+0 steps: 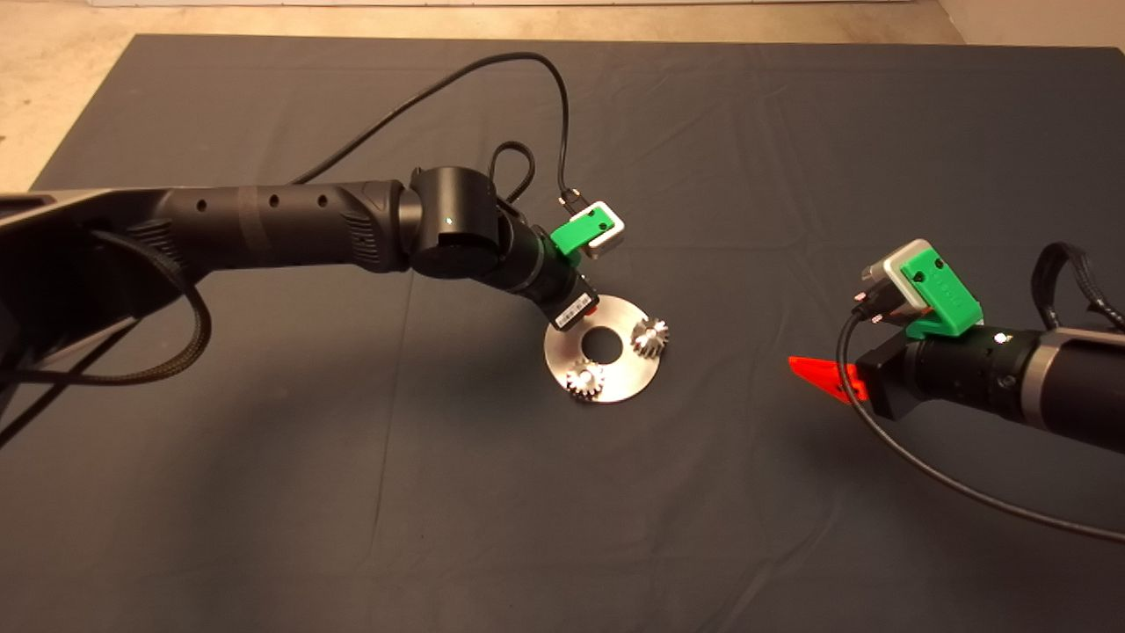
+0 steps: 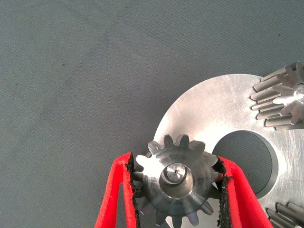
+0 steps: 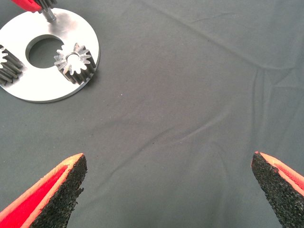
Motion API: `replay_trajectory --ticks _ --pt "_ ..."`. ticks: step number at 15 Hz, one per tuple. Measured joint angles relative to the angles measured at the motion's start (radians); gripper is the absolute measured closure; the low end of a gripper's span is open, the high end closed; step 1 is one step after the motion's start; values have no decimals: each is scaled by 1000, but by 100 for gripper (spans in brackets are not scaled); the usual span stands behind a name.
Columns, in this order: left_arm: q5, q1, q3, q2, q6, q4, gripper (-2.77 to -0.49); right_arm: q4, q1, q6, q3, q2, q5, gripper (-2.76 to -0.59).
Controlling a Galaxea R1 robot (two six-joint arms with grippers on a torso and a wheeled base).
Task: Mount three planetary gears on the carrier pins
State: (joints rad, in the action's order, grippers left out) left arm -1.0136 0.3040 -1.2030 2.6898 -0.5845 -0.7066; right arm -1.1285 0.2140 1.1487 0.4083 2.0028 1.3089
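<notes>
The round silver disc (image 1: 628,378) lies mid-mat. Two planetary gears (image 1: 650,337) (image 1: 584,380) sit on it over their carrier pins. My left gripper (image 1: 591,309) hangs over the disc's far-left part. In the left wrist view, this gripper (image 2: 175,161) is shut on a third planetary gear (image 2: 175,190), and a carrier pin's tip (image 2: 175,173) shows inside its centre hole. From the right wrist view, that pin (image 3: 50,15) is bare below the held gear, so the gear sits raised above the disc (image 3: 42,88). My right gripper (image 3: 168,190) is open over bare mat to the disc's right.
The dark mat (image 1: 352,483) spreads wide on all sides of the disc, with pale floor (image 1: 53,79) beyond its far-left corner. The left arm's black cable (image 1: 492,70) loops over the mat behind the gripper. The right arm (image 1: 1011,378) lies low at the right edge.
</notes>
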Motion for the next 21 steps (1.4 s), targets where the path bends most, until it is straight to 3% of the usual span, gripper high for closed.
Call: replay_trajectory --ticks 7,10,21 --pt "13 -2 -11 3 0 3 -62 0 0 0 0 0 0 -260" --pt "12 -19 -20 5 5 -4 -62 0 0 0 0 0 0 -260" --pt "11 -19 -20 2 6 -3 -62 0 0 0 0 0 0 -260"
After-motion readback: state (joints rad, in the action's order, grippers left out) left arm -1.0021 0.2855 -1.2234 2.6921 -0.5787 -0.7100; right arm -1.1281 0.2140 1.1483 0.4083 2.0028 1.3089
